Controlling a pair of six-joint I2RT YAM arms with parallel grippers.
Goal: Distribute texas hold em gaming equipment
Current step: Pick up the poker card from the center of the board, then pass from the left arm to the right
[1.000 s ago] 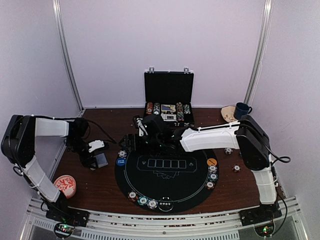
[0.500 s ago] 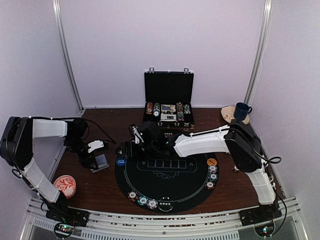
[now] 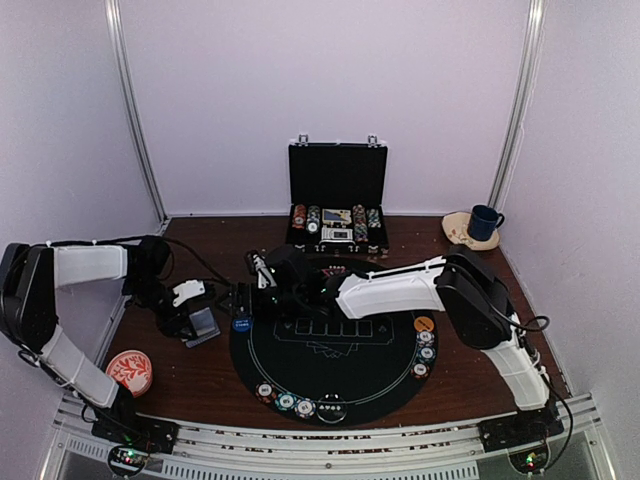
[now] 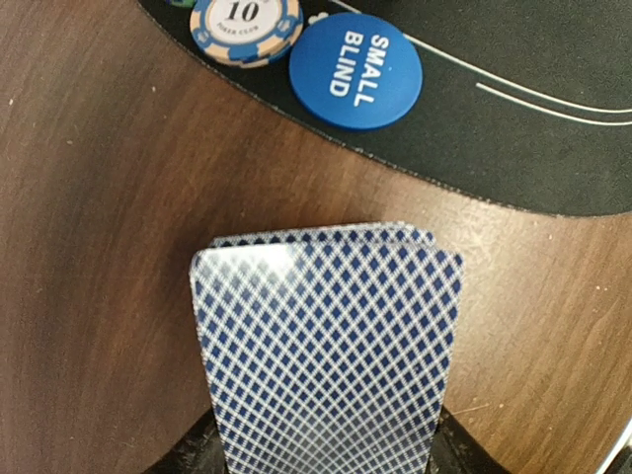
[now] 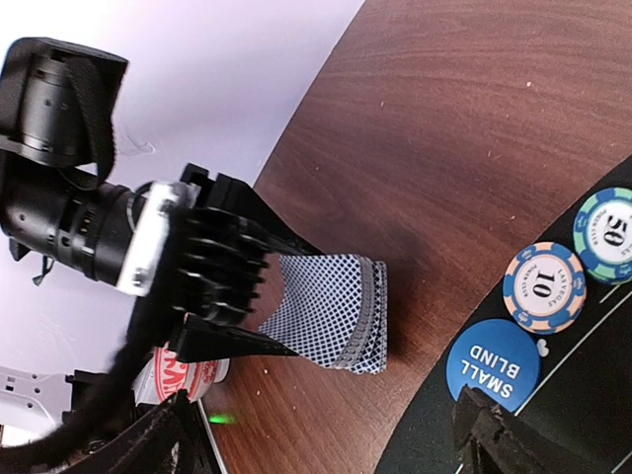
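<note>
Pale lilac walls enclose a dark, wood-grained table. Low centre in the left wrist view, the deck of cards is pinched in the left claw, just off the mat. Its top cards sit offset, so a slack pinch could spill the slick stack. The right claw gapes empty nearby and might knock it. The backs are glossy blue lattice with rounded corners. Above lie a smooth round Small Blind button and a striped-edge chip on the matte black felt mat.
</note>
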